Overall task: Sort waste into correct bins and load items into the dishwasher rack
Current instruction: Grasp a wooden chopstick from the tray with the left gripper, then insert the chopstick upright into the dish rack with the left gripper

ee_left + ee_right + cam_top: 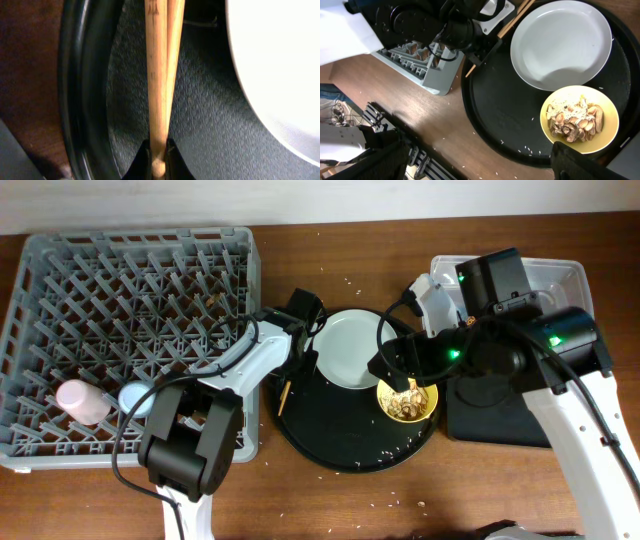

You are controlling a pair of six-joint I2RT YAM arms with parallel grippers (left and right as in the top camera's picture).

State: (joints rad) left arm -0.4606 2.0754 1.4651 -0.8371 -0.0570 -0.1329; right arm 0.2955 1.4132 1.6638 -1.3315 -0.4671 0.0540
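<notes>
My left gripper (298, 366) (159, 161) is shut on the middle of the wooden chopsticks (283, 395) (161, 75), which lie on the round black tray's left side. The pale plate (352, 347) (560, 42) and the yellow bowl (407, 402) (580, 120) of beige-brown food scraps stand on that tray. My right gripper (398, 370) (477, 147) hangs open above the tray's right side, its right finger by the bowl's rim. The pink cup (80, 400) and blue cup (135, 397) sit in the grey rack (60, 260). Napkin and wrapper are out of view.
The round black tray (340, 445) (500, 115) lies between the rack and the bins. The clear tub (565, 275) stands at the back right, the shallow black tray (495, 420) in front of it, both partly under my right arm. Rice grains (530, 148) dot the tray and table.
</notes>
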